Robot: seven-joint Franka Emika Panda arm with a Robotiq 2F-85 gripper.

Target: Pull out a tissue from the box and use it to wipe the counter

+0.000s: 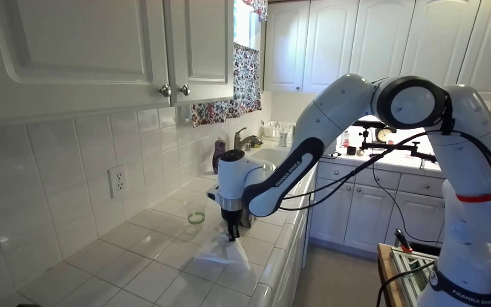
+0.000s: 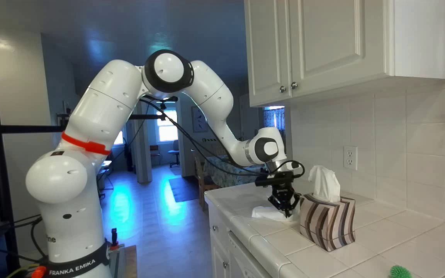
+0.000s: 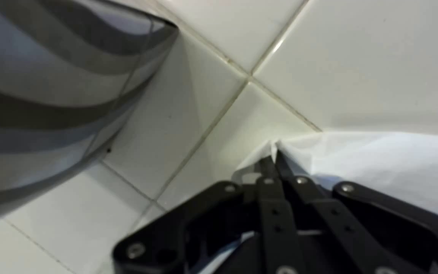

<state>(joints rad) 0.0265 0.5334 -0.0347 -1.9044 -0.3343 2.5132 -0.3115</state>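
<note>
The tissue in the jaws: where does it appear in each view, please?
In an exterior view: tissue, low, slightly left of centre.
In an exterior view: tissue, low, right of centre, left of the striped box.
In the wrist view: tissue, lower right, pinched in the jaws.
Shared landmark: the tiled counter beneath it.

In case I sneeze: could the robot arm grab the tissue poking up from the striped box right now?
Probably not yet: the gripper is shut on another sheet. Freed, it likely could: the box stands close, its tissue sticking up uncovered.
</note>
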